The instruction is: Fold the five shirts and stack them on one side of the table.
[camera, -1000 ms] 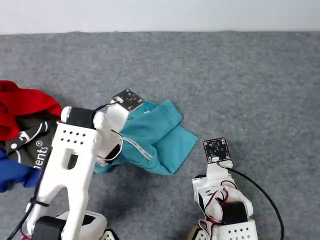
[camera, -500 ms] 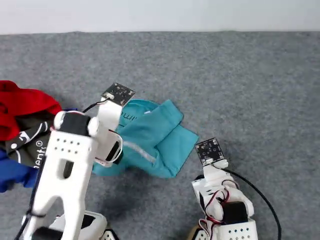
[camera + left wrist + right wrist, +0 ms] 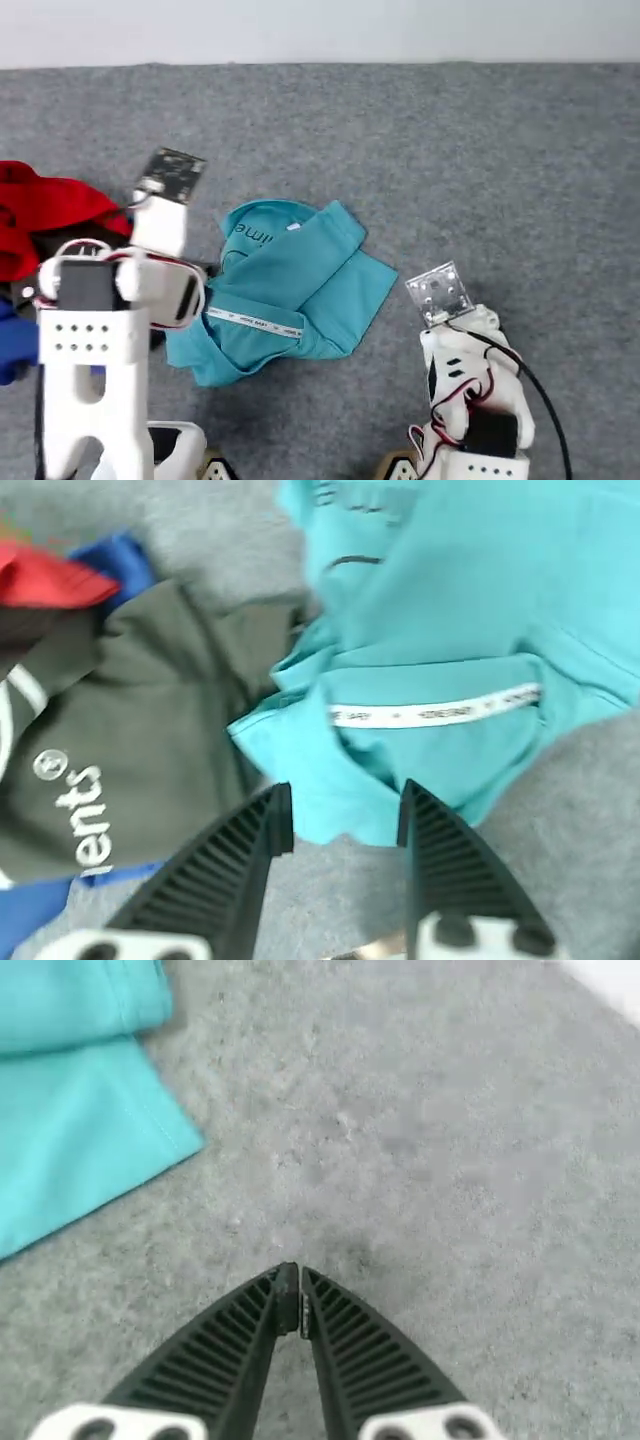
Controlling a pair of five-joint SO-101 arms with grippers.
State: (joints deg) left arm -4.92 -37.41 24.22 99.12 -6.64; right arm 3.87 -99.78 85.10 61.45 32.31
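- Teal shirt (image 3: 290, 290) lies partly folded left of the desk's middle, its white inner tape facing up and its right corner free.
- A dark shirt (image 3: 150, 730), a red shirt (image 3: 50, 210) and a blue shirt (image 3: 18, 350) are heaped at the left edge. The left wrist view shows the dark one touching the teal one's edge, a spot the arm covers from above.
- Left gripper (image 3: 345, 800) hangs spread over the teal shirt's near-left edge.
- Right gripper (image 3: 297, 1280) is pressed together over grey desk (image 3: 500, 160), near-right of the shirt. Bare desk stretches far and right.
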